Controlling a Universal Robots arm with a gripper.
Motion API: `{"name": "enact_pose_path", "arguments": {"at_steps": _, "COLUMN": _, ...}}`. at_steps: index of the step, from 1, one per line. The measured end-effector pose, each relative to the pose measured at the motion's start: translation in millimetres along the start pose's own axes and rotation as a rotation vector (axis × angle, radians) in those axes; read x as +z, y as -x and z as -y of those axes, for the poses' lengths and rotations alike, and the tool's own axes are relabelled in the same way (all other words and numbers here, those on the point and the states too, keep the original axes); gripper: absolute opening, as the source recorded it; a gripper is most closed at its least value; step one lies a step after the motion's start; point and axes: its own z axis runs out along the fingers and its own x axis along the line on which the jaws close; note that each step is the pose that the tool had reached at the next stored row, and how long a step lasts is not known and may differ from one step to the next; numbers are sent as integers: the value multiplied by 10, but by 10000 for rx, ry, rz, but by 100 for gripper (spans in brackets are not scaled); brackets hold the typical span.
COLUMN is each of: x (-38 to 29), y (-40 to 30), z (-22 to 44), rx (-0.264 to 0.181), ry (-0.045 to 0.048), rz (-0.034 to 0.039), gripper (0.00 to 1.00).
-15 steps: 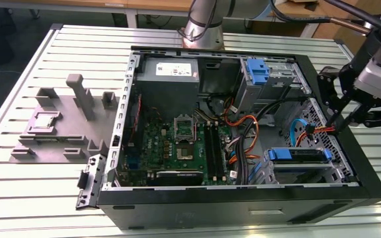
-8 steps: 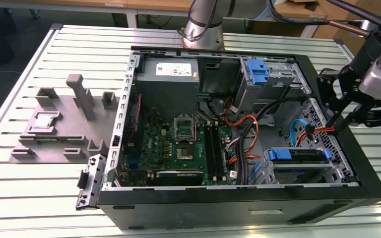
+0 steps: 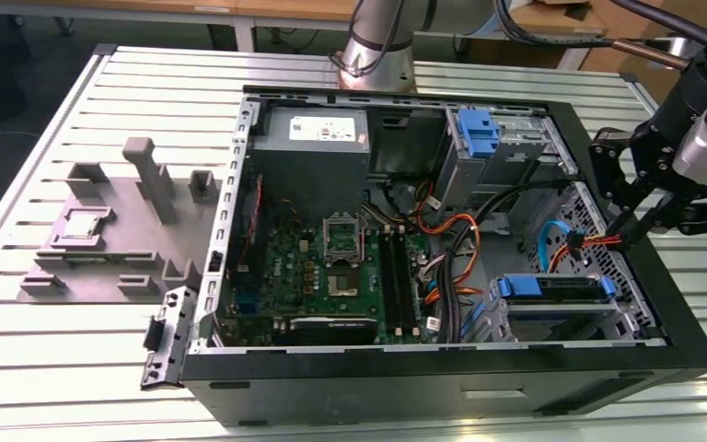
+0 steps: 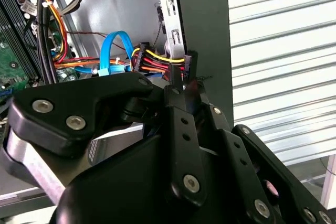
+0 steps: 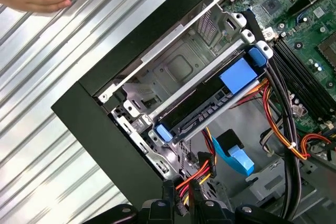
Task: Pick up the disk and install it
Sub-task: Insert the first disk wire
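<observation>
One disk (image 3: 554, 288) with blue rails sits in the drive cage of the computer case (image 3: 452, 387), near its front corner. Just beside it, the gripper (image 4: 181, 85) pinches a power connector (image 4: 186, 62). Tugging could snag the wire bundle (image 5: 197, 177). Whether the disk is fully seated stays unclear.

The arm (image 3: 378, 37) is a silver-grey tube on a ribbed metal base. The gripper (image 4: 181, 90) is all matte black, chunky linkages held by shiny silver screws, with slim black fingers (image 5: 197, 195). Black cables loop above the pale grey wrist housing.
</observation>
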Motion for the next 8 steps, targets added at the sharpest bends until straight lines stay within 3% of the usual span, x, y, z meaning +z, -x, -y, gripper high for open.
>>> {"name": "enact_pose_path", "arguments": {"at_steps": 8, "x": 12, "y": -5, "z": 5, "rx": -946, "ry": -74, "rz": 85, "gripper": 25}}
